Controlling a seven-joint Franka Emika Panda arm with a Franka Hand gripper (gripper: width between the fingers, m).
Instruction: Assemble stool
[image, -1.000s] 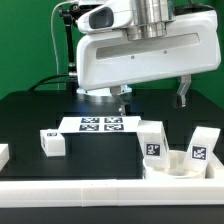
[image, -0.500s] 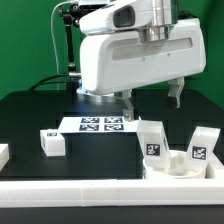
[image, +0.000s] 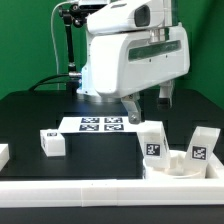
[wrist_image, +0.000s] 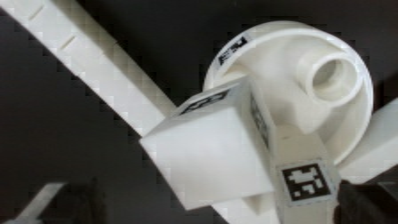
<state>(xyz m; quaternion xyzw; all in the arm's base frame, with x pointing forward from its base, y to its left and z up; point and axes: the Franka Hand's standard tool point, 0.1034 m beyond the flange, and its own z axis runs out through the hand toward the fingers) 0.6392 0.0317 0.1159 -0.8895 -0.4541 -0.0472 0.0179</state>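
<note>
The white arm (image: 135, 55) leans in from above, with the hand (image: 148, 107) pointing down. Its two dark fingers (image: 130, 110) stand wide apart, one lower than the other, gripping nothing.

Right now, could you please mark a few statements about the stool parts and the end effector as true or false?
1. The end effector is open and holds nothing. True.
2. The marker board lies to the exterior view's right of the seat. False: it lies to the seat's left in that view.
3. One leg lies apart from the seat, to the exterior view's left of the marker board. True.
4. All three legs stand at the seat. False: only two legs stand there.
</note>
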